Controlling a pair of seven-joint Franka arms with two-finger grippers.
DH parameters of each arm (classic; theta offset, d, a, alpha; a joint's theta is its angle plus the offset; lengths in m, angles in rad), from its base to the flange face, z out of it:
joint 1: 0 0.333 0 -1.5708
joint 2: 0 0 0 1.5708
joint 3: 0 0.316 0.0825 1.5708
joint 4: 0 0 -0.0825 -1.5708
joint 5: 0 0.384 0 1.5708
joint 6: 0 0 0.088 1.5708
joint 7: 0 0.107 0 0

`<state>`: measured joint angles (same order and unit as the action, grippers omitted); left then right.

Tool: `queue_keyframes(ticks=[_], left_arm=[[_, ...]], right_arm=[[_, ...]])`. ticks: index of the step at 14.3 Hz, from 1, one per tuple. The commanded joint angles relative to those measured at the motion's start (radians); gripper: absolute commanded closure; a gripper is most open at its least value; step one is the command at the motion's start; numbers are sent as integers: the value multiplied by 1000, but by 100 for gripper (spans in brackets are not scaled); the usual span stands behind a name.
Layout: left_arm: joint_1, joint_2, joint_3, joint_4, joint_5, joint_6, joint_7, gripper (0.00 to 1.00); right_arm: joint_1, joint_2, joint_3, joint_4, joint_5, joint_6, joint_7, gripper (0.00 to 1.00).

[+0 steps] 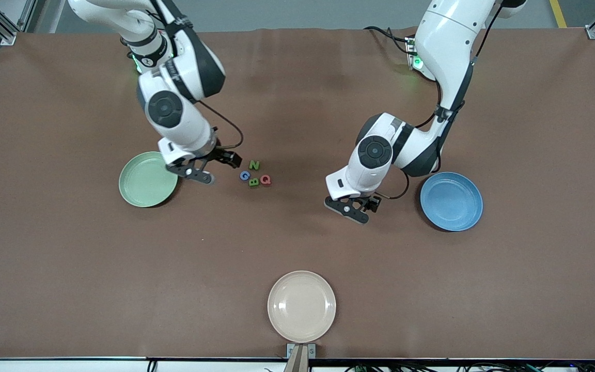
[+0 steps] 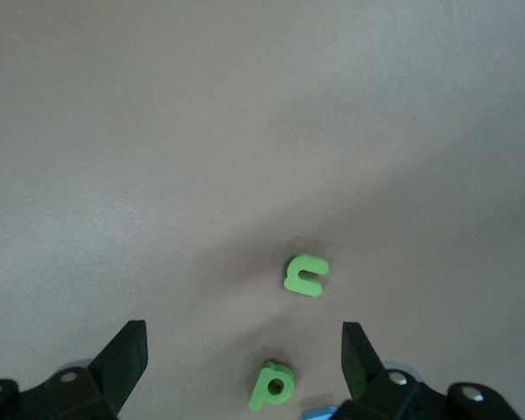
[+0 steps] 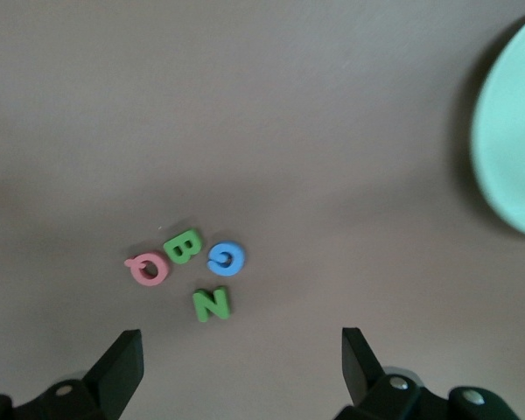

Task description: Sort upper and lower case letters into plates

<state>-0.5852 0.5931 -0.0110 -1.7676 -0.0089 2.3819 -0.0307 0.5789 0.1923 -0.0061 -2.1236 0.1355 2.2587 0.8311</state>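
Both sets of fingers are spread wide, gripping nothing. Left gripper [image 2: 245,367] hangs over green u [image 2: 306,275] and a [image 2: 271,385]; right gripper [image 1: 209,168] sits by the green plate [image 1: 145,181], near N [image 1: 254,165], G [image 1: 245,175], B [image 1: 253,182], Q [image 1: 265,179]. Blue plate [image 1: 451,201] is toward the left arm's end of the counter [image 1: 70,258].

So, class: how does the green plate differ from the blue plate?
The green plate is pale green; the blue plate is mid blue. The green plate lies toward the right arm's end of the table, the blue plate toward the left arm's end. The green plate sits farther from the front camera. Both are round, shallow, empty and similar in size.
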Motion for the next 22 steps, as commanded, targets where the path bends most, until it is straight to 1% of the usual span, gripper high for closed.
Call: queue_keyframes(ticks=[1,3,4,6,8,9,11,13,15,16,18,19,21,22], left_arm=[[-5,23,-6,-24,17,58,40,4],[-5,51,-6,-24,17,123,49,5],[-5,57,-7,-23,17,138,58,9],[-5,60,-7,-19,17,142,61,11],[-5,73,-9,-15,13,143,60,19],[-5,80,-9,-15,13,143,60,19],[-5,82,-12,-15,6,142,60,19],[-2,83,-27,-12,3,142,58,20],[-4,88,-29,-12,3,143,57,20],[-5,91,-30,-12,3,143,57,20],[-4,99,-32,-9,3,143,58,23],[-4,100,-30,-1,3,143,58,24],[-2,106,-30,4,3,143,55,29],[-2,109,-32,11,3,145,51,33]], right_arm=[[83,-4,-12,-110,4,146,139,0],[125,71,-12,-108,4,218,222,2],[148,105,-14,-108,4,270,229,2],[165,171,-14,-107,4,344,229,2],[191,214,-14,-107,3,404,229,3],[197,229,-14,-105,1,419,227,5],[200,236,-15,-105,-11,421,223,13],[200,237,-15,-104,-16,421,218,17],[199,246,-15,-101,-51,421,218,23],[199,248,-15,-99,-60,423,218,28],[199,257,-15,-95,-74,423,218,37],[199,260,-15,-93,-79,423,218,38],[199,262,-15,-93,-82,423,218,41],[199,263,-15,-93,-86,423,218,46]])
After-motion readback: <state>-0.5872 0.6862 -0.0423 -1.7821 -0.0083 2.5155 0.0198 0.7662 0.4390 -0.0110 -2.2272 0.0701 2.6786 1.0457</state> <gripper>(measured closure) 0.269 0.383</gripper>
